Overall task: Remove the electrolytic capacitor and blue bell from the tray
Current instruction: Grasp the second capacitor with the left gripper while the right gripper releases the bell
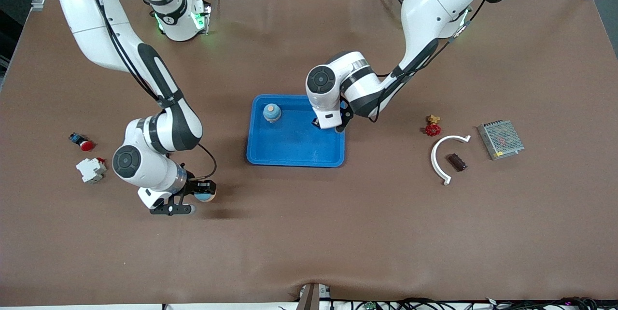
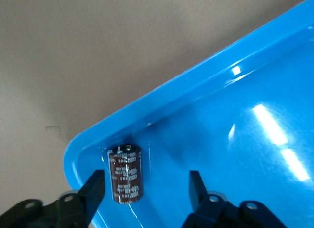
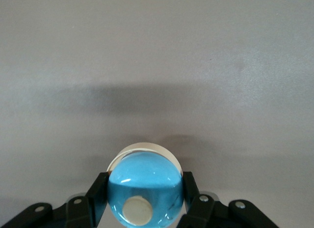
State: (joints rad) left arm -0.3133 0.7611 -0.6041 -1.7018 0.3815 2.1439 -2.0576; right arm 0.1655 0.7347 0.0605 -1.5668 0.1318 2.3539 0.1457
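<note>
- The left end effector hangs low over a corner of the blue tray, fingers spread; the dark capacitor lies in the tray between them, touching neither.
- The right end effector pinches a blue bell just above the brown bench, toward the right arm's end.
- A second blue bell sits in the tray.
</note>
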